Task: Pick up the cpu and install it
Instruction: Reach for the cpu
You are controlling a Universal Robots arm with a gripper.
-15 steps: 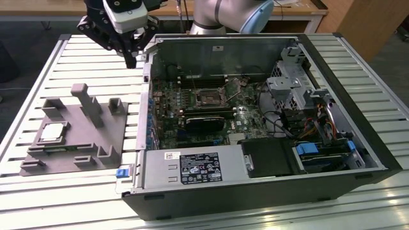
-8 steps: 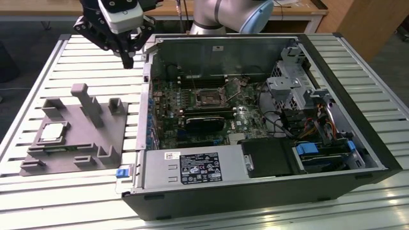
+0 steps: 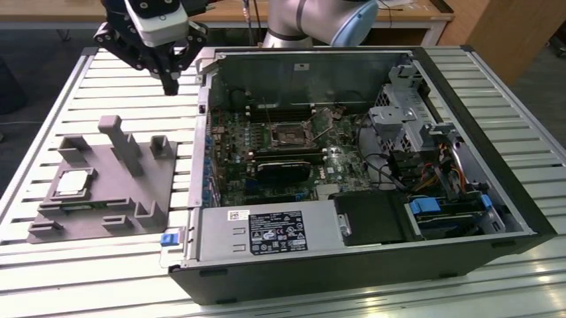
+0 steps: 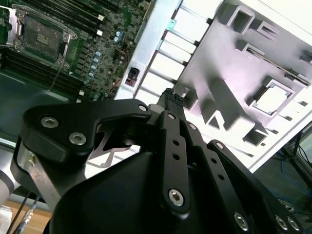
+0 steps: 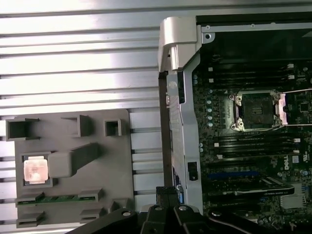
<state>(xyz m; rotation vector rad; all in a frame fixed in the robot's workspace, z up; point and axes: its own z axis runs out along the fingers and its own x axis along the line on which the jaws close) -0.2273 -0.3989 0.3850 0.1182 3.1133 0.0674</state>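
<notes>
The cpu is a small silver-grey square lying in a pocket of the grey plastic fixture on the slatted table, at the exterior view's left. Both wrist views show it too, cpu and cpu, seated in the fixture. My gripper hangs above the table between the fixture's far end and the computer case wall. It is shut with nothing in it. Its fingertips meet at one point. The motherboard socket stands open inside the case, seen also as socket.
The open black computer case takes up the middle and the exterior view's right, with a drive cage, cables and a power supply. A green memory stick lies in a fixture slot. Upright fixture posts rise near the cpu.
</notes>
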